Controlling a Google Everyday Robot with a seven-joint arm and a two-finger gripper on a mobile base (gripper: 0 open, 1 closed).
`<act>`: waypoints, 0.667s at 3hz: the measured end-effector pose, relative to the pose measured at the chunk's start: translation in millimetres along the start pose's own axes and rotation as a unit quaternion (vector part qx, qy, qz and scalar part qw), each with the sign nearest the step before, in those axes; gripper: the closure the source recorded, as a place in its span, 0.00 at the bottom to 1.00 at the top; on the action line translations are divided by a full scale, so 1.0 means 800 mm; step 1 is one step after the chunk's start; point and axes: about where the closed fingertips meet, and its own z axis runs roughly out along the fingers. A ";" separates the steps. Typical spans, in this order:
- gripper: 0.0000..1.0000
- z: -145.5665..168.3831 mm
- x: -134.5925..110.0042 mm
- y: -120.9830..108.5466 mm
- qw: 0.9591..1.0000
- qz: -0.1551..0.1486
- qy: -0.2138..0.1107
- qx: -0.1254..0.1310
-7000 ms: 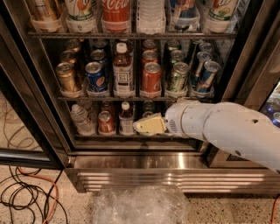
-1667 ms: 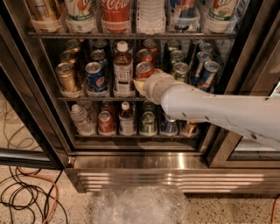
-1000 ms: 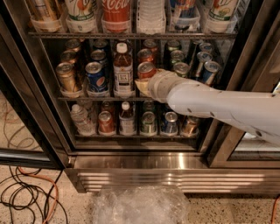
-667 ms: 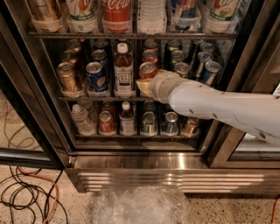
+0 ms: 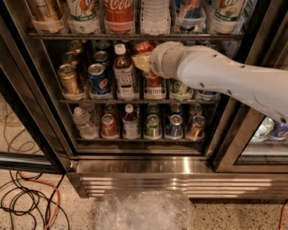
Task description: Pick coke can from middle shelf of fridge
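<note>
The coke can [image 5: 154, 81] is in my gripper, lifted out of the fourth lane of the middle shelf [image 5: 103, 101] of the fridge [image 5: 148, 167]. A second can's red lower body shows below my wrist. My gripper [image 5: 141, 62] is inside the shelf, right of the white-capped tea bottle [image 5: 124, 72]. It grips the can below its top. The held can's red top [image 5: 144, 46] shows just above the gripper. My white arm [image 5: 225, 78] comes in from the right across the green and blue cans.
A blue Pepsi can [image 5: 98, 78] and gold cans [image 5: 70, 81] stand left of the tea bottle. Big bottles [image 5: 119, 13] fill the rack above, small cans [image 5: 153, 126] the rack below. The door frame [image 5: 234, 130] is at right. Cables [image 5: 27, 197] and crumpled plastic [image 5: 144, 211] lie on the floor.
Seven seconds ago my gripper was at the lower rack. It climbed to the coke can on the middle shelf, and in the last second it rose further, lifting the can.
</note>
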 end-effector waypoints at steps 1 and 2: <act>1.00 0.001 0.002 0.002 1.000 0.000 0.000 -0.002; 1.00 0.002 -0.001 0.012 1.000 -0.002 0.004 -0.016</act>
